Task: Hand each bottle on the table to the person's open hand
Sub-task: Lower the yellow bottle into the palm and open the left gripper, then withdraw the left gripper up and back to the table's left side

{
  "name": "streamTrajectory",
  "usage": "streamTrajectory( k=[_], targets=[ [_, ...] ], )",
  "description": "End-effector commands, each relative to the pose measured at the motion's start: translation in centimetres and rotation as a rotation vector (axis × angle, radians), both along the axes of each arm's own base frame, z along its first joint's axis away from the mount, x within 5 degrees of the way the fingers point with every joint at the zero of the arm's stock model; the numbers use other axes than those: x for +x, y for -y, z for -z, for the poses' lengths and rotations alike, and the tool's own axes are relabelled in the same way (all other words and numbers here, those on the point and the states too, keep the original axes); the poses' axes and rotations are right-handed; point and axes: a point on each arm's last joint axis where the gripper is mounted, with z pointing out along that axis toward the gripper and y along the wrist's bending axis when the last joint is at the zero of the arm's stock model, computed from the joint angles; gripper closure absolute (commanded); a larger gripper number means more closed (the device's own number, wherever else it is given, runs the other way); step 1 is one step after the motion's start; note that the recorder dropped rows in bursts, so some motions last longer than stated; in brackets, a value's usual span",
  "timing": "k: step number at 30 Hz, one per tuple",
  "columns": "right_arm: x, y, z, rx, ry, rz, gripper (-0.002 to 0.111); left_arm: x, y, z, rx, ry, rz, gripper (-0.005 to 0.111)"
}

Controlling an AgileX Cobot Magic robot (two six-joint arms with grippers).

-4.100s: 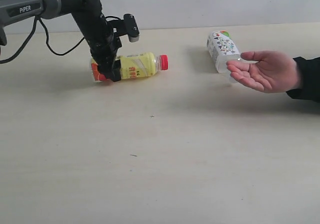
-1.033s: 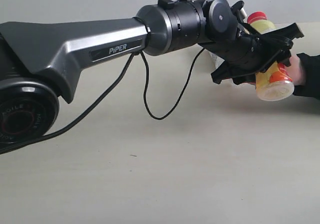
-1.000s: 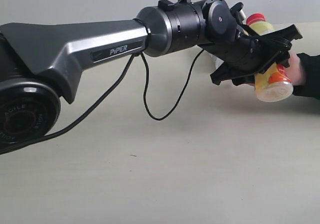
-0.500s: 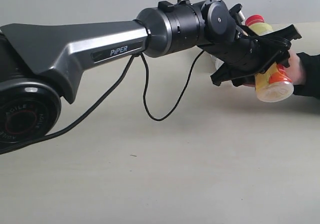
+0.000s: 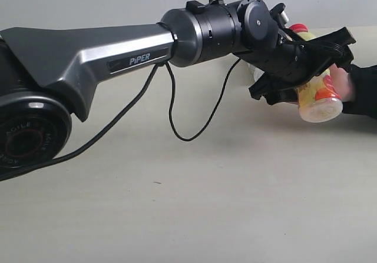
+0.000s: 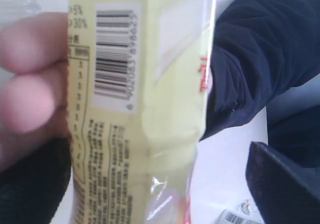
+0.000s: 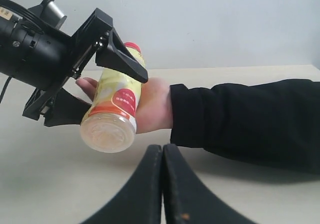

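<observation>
Between the jaws of the left hand, spread wide open, the yellow bottle lies on the person's palm; the right hand, shut and empty, faces it.

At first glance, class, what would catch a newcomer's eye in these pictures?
The left gripper, on a big grey arm stretched across the exterior view, straddles a yellow red-capped bottle at the right. A person's hand in a black sleeve cups that bottle. The right gripper hangs shut nearby.
</observation>
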Motion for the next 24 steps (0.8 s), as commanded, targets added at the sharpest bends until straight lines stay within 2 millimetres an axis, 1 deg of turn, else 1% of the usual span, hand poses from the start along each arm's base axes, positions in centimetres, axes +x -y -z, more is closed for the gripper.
streamTrajectory(
  k=[1, 4, 5, 12, 17, 24],
  targets=[
    [0.0, 0.1, 0.1, -0.005, 0.006, 0.008, 0.108, 0.0, -0.2, -1.3, -0.006, 0.035, 0.020, 0.016],
    [0.0, 0.1, 0.1, -0.005, 0.006, 0.008, 0.108, -0.2, -0.4, -2.5, -0.005, 0.083, 0.061, 0.016],
    [0.0, 0.1, 0.1, -0.005, 0.006, 0.008, 0.108, -0.3, -0.5, -3.2, -0.007, 0.102, 0.075, 0.016],
    [0.0, 0.1, 0.1, -0.005, 0.006, 0.008, 0.108, -1.4, -1.4, -6.8, 0.008, 0.163, 0.171, 0.016],
    [0.0, 0.1, 0.1, -0.005, 0.006, 0.008, 0.108, -2.3, -2.1, -9.0, 0.026, 0.198, 0.240, 0.016],
    [0.0, 0.1, 0.1, -0.005, 0.006, 0.008, 0.108, -3.8, -3.5, -12.6, 0.072, 0.357, 0.421, 0.016]
  ],
)
